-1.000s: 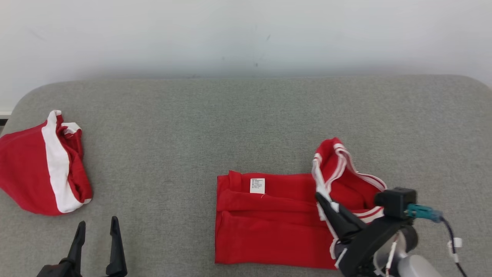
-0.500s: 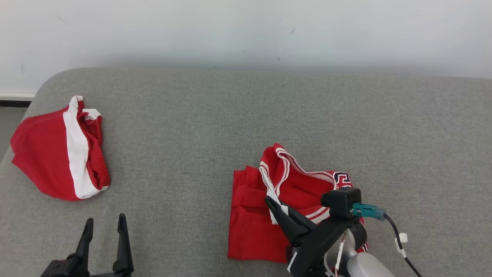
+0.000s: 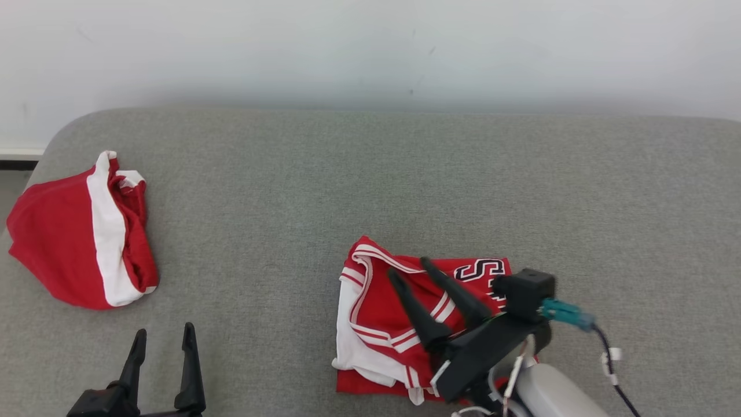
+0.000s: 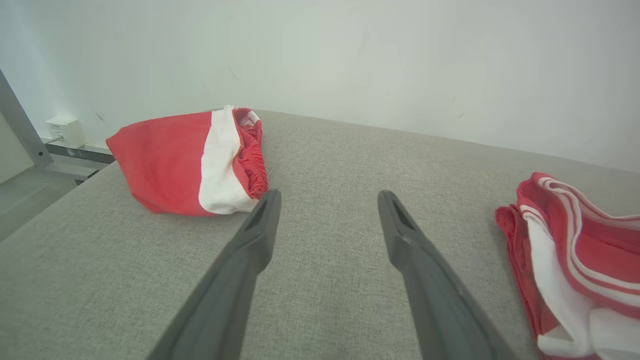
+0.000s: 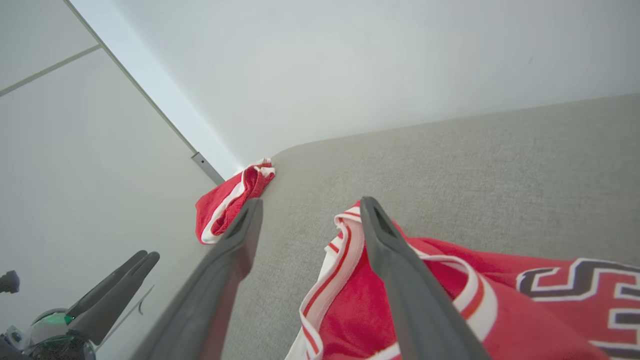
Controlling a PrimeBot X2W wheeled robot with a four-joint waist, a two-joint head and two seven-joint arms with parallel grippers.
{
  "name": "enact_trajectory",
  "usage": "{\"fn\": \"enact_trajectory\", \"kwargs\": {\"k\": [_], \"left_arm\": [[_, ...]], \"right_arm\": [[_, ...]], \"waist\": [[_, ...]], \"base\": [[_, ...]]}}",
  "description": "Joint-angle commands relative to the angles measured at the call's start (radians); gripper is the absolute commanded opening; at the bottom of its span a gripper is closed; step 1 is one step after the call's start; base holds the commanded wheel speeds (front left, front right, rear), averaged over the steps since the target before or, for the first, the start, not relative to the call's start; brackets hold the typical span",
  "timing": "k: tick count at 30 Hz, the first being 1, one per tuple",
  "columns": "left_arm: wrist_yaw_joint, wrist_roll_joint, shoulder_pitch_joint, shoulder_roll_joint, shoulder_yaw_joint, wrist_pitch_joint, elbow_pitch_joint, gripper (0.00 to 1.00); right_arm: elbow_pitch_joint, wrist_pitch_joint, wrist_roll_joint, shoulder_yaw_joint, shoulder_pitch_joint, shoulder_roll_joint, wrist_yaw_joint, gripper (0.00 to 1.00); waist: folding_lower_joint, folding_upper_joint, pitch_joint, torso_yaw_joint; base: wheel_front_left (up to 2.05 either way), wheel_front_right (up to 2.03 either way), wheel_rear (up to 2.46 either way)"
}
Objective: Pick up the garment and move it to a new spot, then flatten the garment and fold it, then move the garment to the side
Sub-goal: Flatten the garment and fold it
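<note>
Landmark: the crumpled red shorts with a broad white band [image 3: 58, 249], lying at the left end of the grey cloth-covered tabletop [image 3: 289, 191].
Garment: the red jersey with white-and-red trim and black-and-white lettering [image 3: 370, 307] lies well to the right of the shorts and somewhat nearer to you, in a compact folded packet that rests flat.
Its shape: about as deep as it is wide, so you get no clear long axis. The loose white-trimmed edge is on the side facing the shorts, and the lettering is on the far side from them.
Right gripper [image 3: 412, 269]: wide apart and holding nothing. It hangs right over the jersey, with its fingers slanting back towards the shorts.
Left gripper [image 3: 164, 331]: also wide and empty. It sits near the shorts on your side of them, well apart from the jersey.
Nearer arm: the right, clearly.
Step in hand: the fold looks finished, so what's likely left is carrying the packet to the side.
What the move turns on: the jersey is directly beneath your right gripper. Come down on a stacked edge so you catch every layer, not just the top flap.
</note>
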Motion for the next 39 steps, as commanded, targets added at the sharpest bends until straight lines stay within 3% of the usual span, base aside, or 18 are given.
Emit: {"fn": "enact_trajectory", "kwargs": {"k": [1, 11, 17, 25, 39], "left_arm": [[-0.005, 0.008, 0.002, 0.0, 0.002, 0.0, 0.0, 1.0], [-0.013, 0.029, 0.016, 0.0, 0.009, 0.0, -0.021, 1.0], [-0.014, 0.036, 0.022, 0.0, 0.016, 0.0, -0.033, 1.0], [-0.02, 0.047, 0.021, 0.0, 0.003, 0.0, -0.06, 1.0], [-0.059, 0.043, 0.022, 0.0, -0.308, 0.0, -0.068, 1.0]], "right_arm": [[-0.01, -0.025, -0.009, -0.016, -0.003, -0.018, -0.002, 1.0], [-0.112, -0.192, -0.087, -0.245, 0.124, -0.103, -0.002, 1.0], [-0.157, -0.216, -0.143, -0.378, 0.25, -0.098, -0.002, 1.0], [-0.198, -0.223, -0.192, -0.432, 0.332, -0.049, -0.002, 1.0], [-0.21, -0.218, -0.242, -0.444, 0.323, -0.039, -0.002, 1.0]], "waist": [[0.0, -0.0001, -0.011, -0.015], [0.0, -0.0001, -0.032, -0.075], [0.0, -0.0001, -0.037, -0.097], [0.0, -0.0001, -0.036, -0.115], [0.0, -0.0001, -0.011, -0.123]], "base": [[0.0, 0.0, 0.0], [0.0, 0.0, 0.0], [0.0, 0.0, 0.0], [0.0, 0.0, 0.0], [0.0, 0.0, 0.0]]}}
